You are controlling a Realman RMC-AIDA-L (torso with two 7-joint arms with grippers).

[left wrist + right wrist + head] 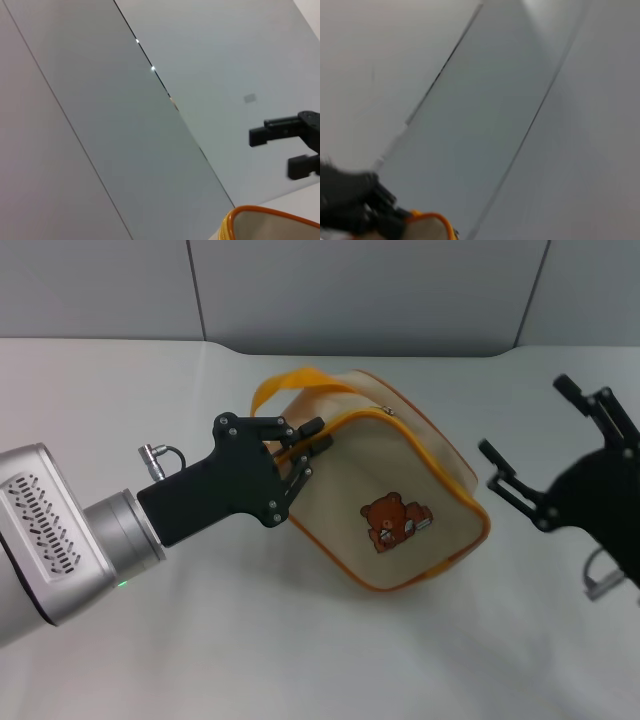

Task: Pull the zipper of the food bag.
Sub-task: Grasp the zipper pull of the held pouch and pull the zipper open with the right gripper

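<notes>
The food bag [400, 470], beige with orange piping and a bear print, lies tilted on the white table. Its orange loop handle [290, 383] arches over the far left end. The yellow-orange zipper [345, 422] runs along the top edge, with a small silver pull tab [388, 412] partway along it. My left gripper [313, 438] is shut on the bag's left end, by the zipper's start. My right gripper [525, 430] is open, to the right of the bag and apart from it. The bag's rim shows in the left wrist view [265, 220] and the right wrist view [427, 227].
The white table [300, 660] meets a grey panelled wall [350, 290] behind the bag. The left wrist view shows my right gripper's fingers [280, 130] against the wall. The right wrist view shows my left gripper [350, 200] as a dark shape.
</notes>
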